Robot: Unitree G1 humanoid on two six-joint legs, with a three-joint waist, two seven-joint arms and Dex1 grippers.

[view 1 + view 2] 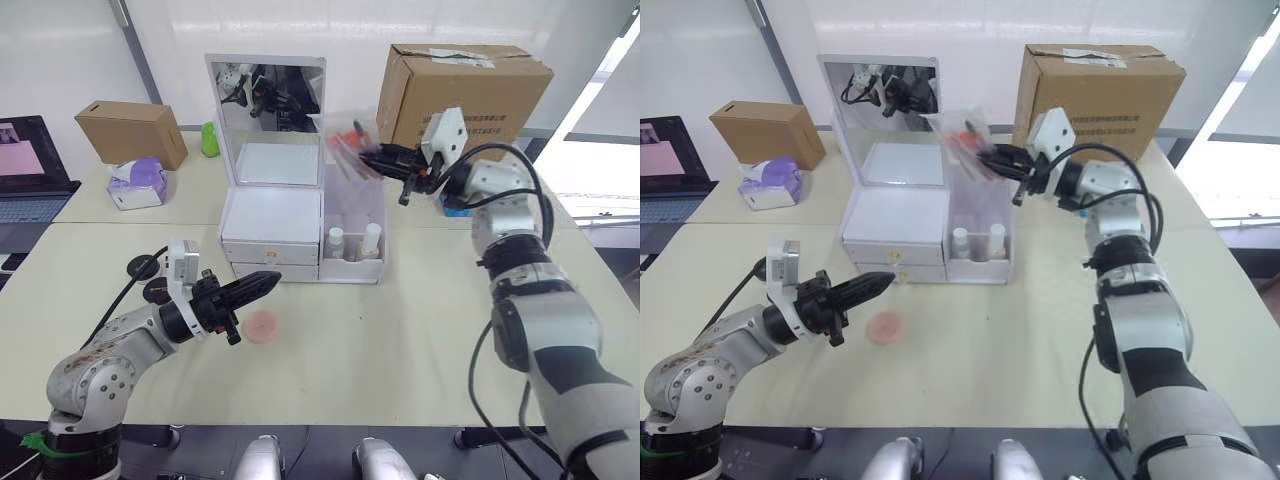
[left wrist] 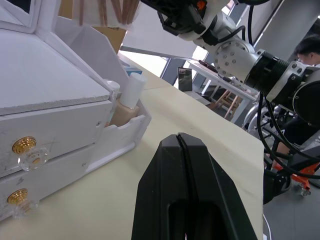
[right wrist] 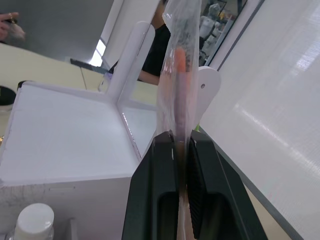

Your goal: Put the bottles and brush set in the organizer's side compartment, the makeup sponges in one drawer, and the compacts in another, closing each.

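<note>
The white organizer (image 1: 270,240) with a raised mirror stands mid-table, both drawers (image 2: 24,145) closed. Two bottles (image 1: 336,242) stand upright in its side compartment (image 1: 355,215). My right gripper (image 1: 372,158) hangs above that compartment, shut on the brush set (image 1: 345,145), a clear bag of brushes (image 3: 177,65). My left gripper (image 1: 270,283) is shut and empty, low over the table in front of the drawers. A pink makeup sponge (image 1: 262,326) lies just below its tips. Black compacts (image 1: 145,268) lie behind my left arm, partly hidden.
A large cardboard box (image 1: 465,85) stands at the back right and a small one (image 1: 130,130) at the back left. A purple tissue pack (image 1: 138,183), a green object (image 1: 210,140) and a laptop (image 1: 30,160) are on the left. A person (image 2: 307,50) sits beyond the table.
</note>
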